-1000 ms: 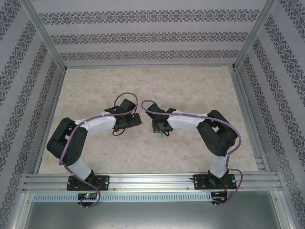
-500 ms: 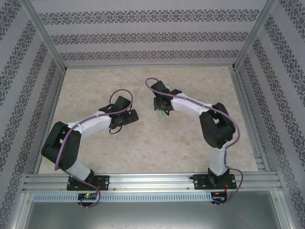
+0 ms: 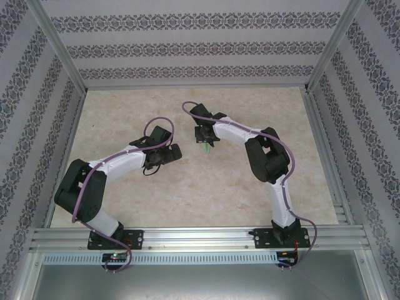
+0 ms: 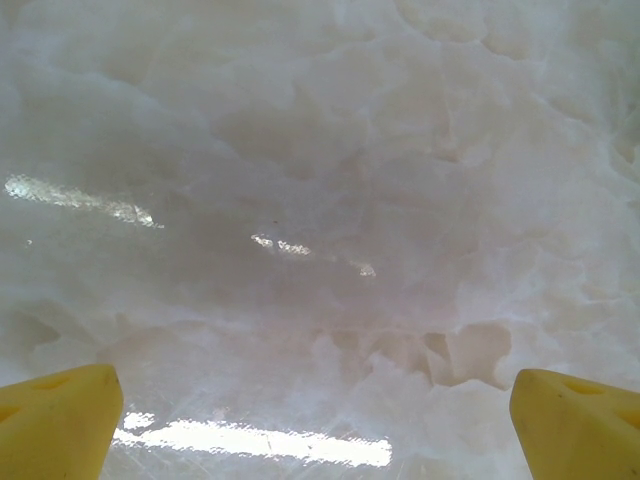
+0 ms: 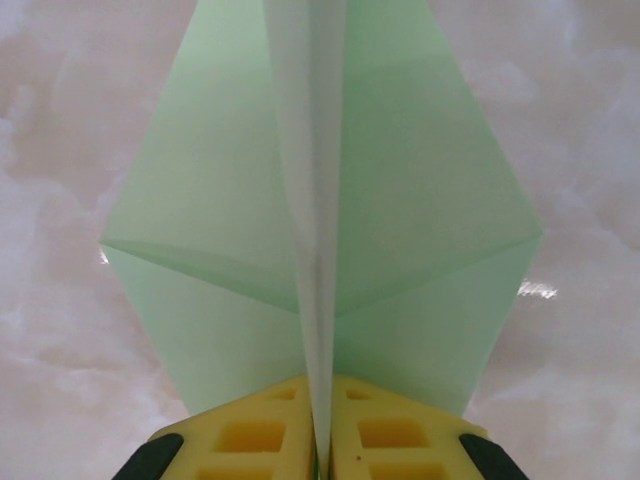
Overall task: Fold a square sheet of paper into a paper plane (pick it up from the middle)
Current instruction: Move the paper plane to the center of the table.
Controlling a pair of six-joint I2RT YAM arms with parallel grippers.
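Marbled beige tabletop (image 3: 187,200) within patterned walls (image 3: 187,50), pale green paper plane (image 5: 400,200) held over its middle, centre fold pinched tight in right gripper (image 5: 320,410), left gripper (image 4: 318,420) nearby, jaws spread wide, holding nothing

Robot lab cell: alu frame (image 3: 200,236), wallpapered walls (image 3: 200,47).

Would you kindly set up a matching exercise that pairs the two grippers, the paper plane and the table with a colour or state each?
Things:
1. left gripper
2. right gripper
3. paper plane
4. table

Colours or states:
A. pale green
B. open
C. marbled beige
D. shut on folded paper

Pairs: 1-B, 2-D, 3-A, 4-C
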